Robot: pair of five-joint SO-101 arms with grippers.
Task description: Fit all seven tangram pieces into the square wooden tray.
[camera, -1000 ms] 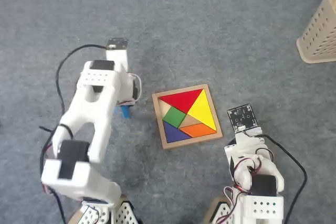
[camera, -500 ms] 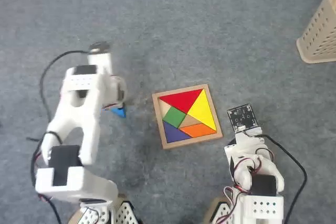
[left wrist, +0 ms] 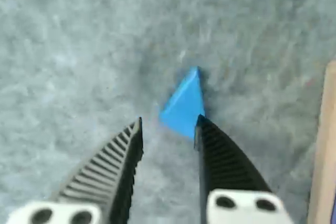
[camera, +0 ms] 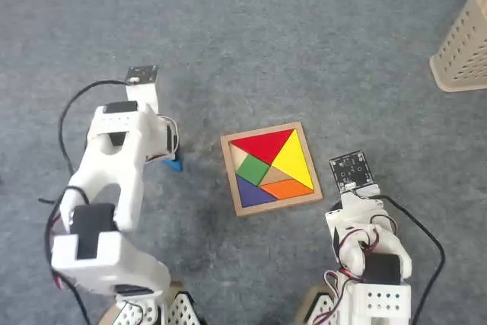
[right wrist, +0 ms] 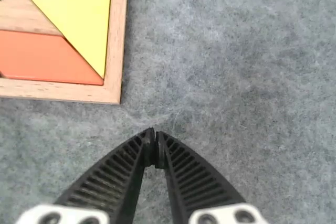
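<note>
Left end effector [left wrist: 168, 120] gapes beside blue triangle [left wrist: 185, 102]; right end effector [right wrist: 154, 137] pressed together.

We are watching the left arm [camera: 114, 165] swinging away from the wooden tray [camera: 278, 203] toward the table's left edge; the blue triangle [camera: 176, 164] is staying in place, coming into view from under the arm.

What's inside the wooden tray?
In the tray lie a red triangle, a yellow triangle, a green square, an orange piece and a purple triangle. Two wood-coloured patches may be bare floor. The pieces cover the rest of it.
</note>
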